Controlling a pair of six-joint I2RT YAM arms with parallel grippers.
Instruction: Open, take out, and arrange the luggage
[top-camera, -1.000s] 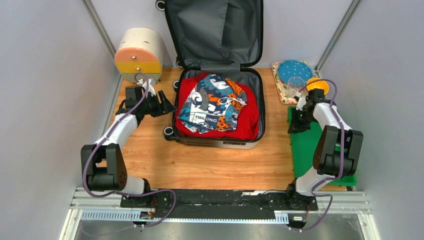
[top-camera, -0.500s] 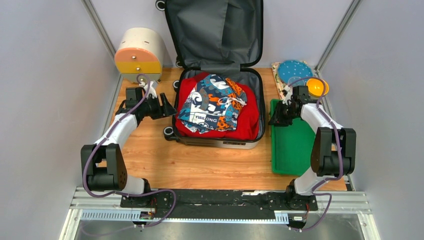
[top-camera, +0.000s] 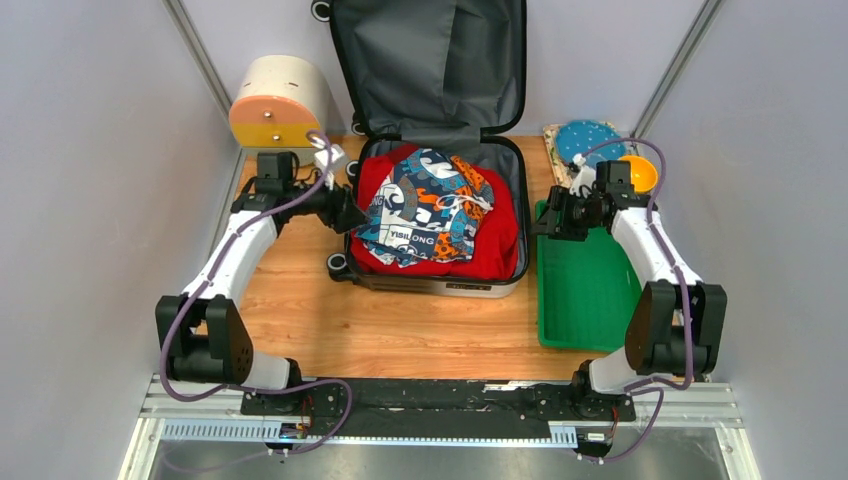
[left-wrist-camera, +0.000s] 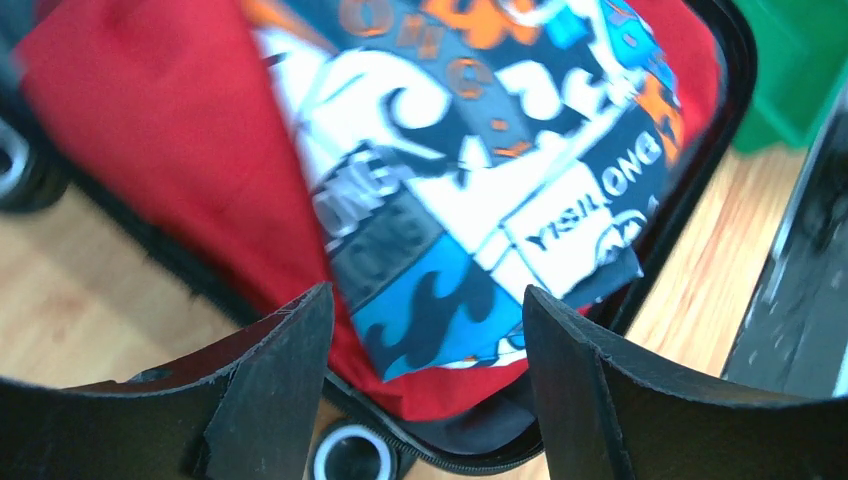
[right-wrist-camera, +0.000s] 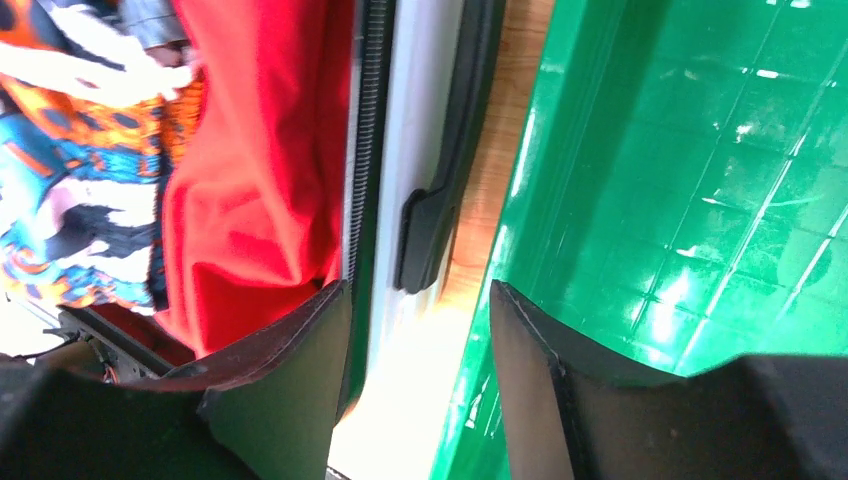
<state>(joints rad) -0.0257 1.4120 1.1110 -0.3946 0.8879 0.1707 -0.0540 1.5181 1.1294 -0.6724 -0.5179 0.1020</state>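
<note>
We find the suitcase (top-camera: 430, 70) lying open at the middle rear of the wooden table (top-camera: 400, 330), with its lid raised at the far side. A red garment (top-camera: 498, 245) fills the lower half, and a patterned garment (top-camera: 425, 205) lies on top of it. The left gripper (top-camera: 350, 212) is at the suitcase's left edge, fingers spread, with nothing between them. The right gripper (top-camera: 540, 222) is between the suitcase's right edge and the green tray (top-camera: 585, 290), fingers likewise apart and empty.

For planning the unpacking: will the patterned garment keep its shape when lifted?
Probably not: the patterned garment lies creased and loosely folded, so it likely drapes and unfolds. Resting on the red cloth, it may drag that along.
</note>
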